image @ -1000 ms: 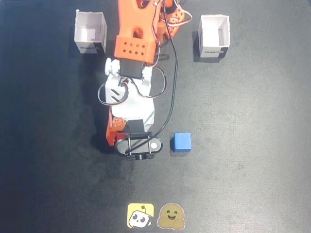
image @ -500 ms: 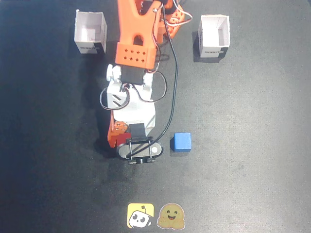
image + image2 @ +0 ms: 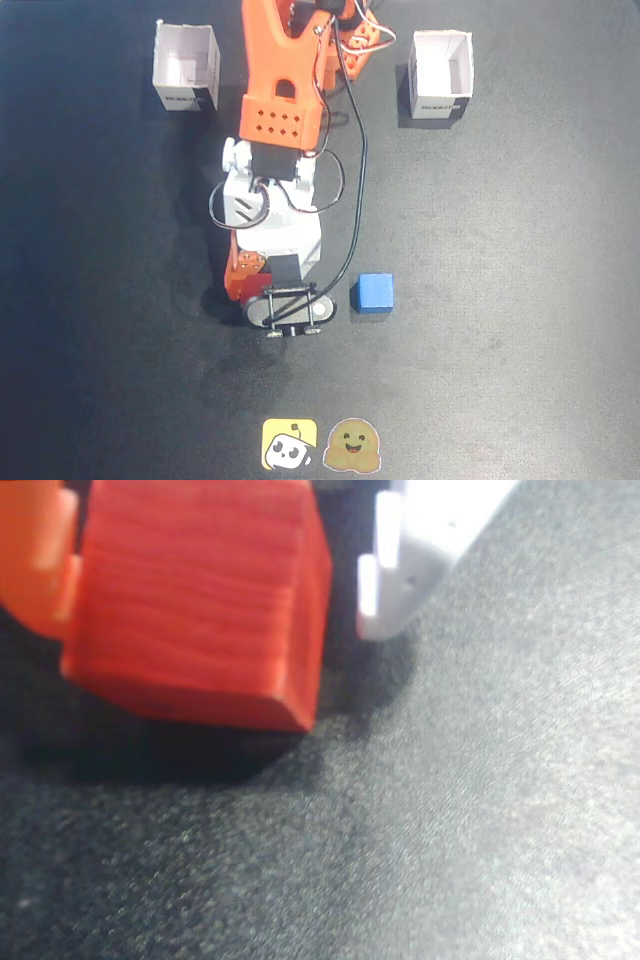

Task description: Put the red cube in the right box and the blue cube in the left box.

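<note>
Your gripper (image 3: 215,590) has the red cube (image 3: 195,600) between its fingers, not yet pinched, low over the black mat (image 3: 480,820). Lift carelessly and that skewed hold could let it slip out.

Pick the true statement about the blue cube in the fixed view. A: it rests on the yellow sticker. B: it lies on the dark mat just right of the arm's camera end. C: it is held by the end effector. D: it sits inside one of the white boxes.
B: the blue cube lies alone on the mat.
</note>
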`<act>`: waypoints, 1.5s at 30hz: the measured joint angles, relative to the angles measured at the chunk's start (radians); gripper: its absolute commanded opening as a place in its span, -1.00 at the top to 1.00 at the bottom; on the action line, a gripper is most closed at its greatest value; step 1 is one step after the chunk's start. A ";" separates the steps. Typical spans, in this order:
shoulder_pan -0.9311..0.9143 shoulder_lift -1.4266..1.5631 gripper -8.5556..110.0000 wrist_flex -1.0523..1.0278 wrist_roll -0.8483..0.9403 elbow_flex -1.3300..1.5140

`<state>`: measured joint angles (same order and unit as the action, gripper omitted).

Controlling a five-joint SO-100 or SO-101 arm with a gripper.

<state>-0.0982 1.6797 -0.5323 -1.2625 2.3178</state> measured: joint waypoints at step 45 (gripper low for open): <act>-0.098 0.219 0.63 -0.242 0.067 -0.009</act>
<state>-0.1963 1.8991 -0.7747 -1.1950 2.3086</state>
